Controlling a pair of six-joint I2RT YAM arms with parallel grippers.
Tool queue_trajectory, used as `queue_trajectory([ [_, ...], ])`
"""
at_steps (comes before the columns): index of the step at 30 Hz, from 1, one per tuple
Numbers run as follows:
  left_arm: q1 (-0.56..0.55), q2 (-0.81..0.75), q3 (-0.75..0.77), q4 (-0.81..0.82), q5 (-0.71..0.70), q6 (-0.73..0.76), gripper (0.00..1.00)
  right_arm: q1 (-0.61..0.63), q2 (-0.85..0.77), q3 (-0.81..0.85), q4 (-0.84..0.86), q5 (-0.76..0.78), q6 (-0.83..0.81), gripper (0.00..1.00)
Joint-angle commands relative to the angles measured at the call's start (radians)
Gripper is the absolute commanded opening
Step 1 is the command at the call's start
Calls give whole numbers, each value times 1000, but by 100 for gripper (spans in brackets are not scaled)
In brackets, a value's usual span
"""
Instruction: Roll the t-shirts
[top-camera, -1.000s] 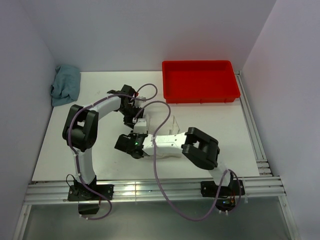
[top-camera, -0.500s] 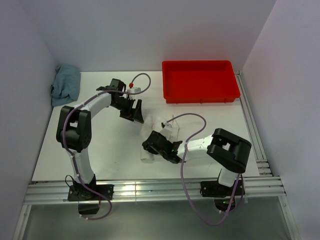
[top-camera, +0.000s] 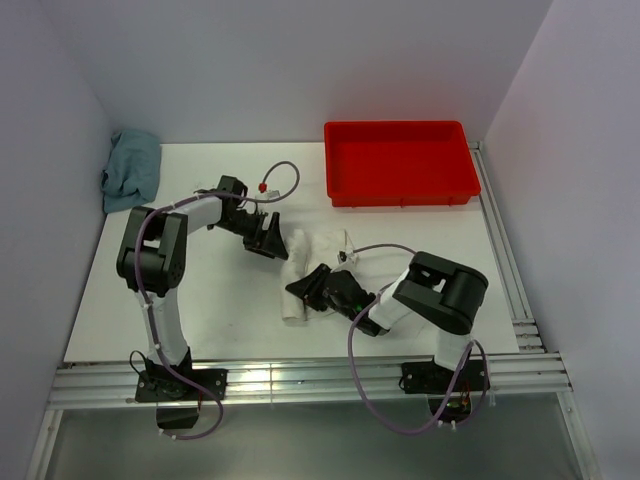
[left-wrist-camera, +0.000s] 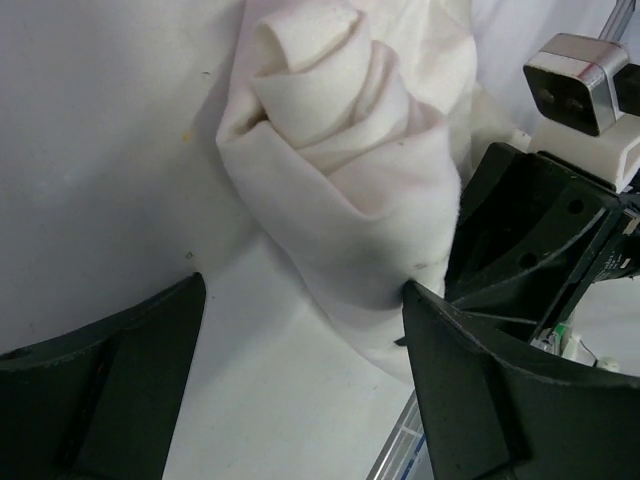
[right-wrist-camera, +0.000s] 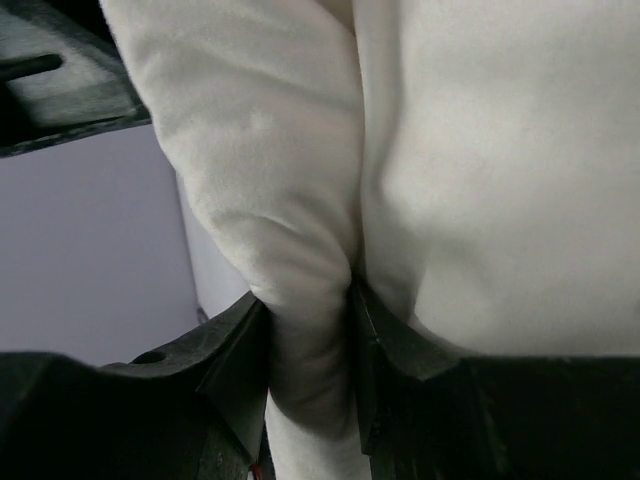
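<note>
You had the rolled t-shirt (top-camera: 294, 300) lying mid-table, its long axis running away from the arm bases. Your right gripper (right-wrist-camera: 308, 300) was clenched on a fold at its side. Your left gripper (top-camera: 270, 240) was released, fingers spread wide, with the roll's far end just ahead of them.

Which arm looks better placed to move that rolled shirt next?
The right, probably: the right gripper is closed on a fold of the rolled shirt, while the left gripper stands open, gripping nothing.
</note>
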Motion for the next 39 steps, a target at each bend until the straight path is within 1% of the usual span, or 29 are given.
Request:
queue_trajectory([
  [1,-9,37,-8,66,64,19,84,6,77,-33,29,-138,35,40],
  [6,-23,59,-21,112,47,-17,83,-3,134,-36,107,-188,53,40],
  [9,-41,67,-24,132,1,-49,80,-9,157,-43,134,-202,59,40],
  [12,-61,65,-23,147,-65,-79,72,-14,162,-50,129,-205,67,40],
  [13,-70,65,-21,146,-80,-79,68,-13,159,-50,122,-204,67,40],
  [14,-75,58,-21,153,-103,-121,65,-16,150,-52,110,-201,65,40],
  [17,-95,39,-17,154,-190,-164,55,-14,116,-46,31,-184,47,40],
  [18,-98,35,-12,154,-218,-174,51,-14,104,-37,-34,-176,32,40],
  [19,-107,25,-9,146,-249,-177,43,-14,90,-32,-69,-162,22,41],
  [21,-113,18,-1,120,-304,-198,34,-14,49,-15,-179,-156,-2,46],
  [22,-125,12,11,105,-341,-201,24,-14,32,-12,-215,-130,-8,47],
  [23,-131,8,18,94,-403,-208,20,-13,-3,-7,-252,-101,-17,49],
  [24,-139,4,23,82,-448,-214,16,-13,-22,8,-339,-87,-39,52],
  [25,-150,-2,32,60,-474,-218,10,-11,-60,22,-394,-67,-50,54],
  [26,-154,-4,37,49,-522,-223,8,-5,-85,40,-454,-22,-63,55],
  [27,-159,-5,43,36,-546,-231,6,1,-105,84,-582,11,-88,58],
  [28,-165,-5,54,17,-557,-232,1,9,-120,111,-649,40,-99,59],
  [29,-168,-5,57,8,-568,-237,1,18,-151,138,-713,99,-109,60],
  [30,-170,-7,60,2,-595,-240,0,36,-162,192,-831,126,-126,62],
  [32,-181,-7,66,-12,-620,-238,0,58,-183,246,-934,178,-139,64],
  [33,-185,-5,69,-15,-645,-238,0,76,-197,297,-1027,224,-149,64],
  [35,-193,1,84,-37,-657,-240,0,96,-205,348,-1112,272,-153,65],
  [36,-194,4,89,-43,-659,-240,0,115,-206,405,-1195,322,-159,65],
  [37,-196,8,100,-52,-662,-240,0,125,-203,434,-1235,345,-162,65],
  [38,-196,8,106,-57,-665,-241,0,133,-194,468,-1317,367,-163,65],
  [39,-197,11,112,-75,-668,-240,0,142,-185,540,-1356,394,-171,65],
])
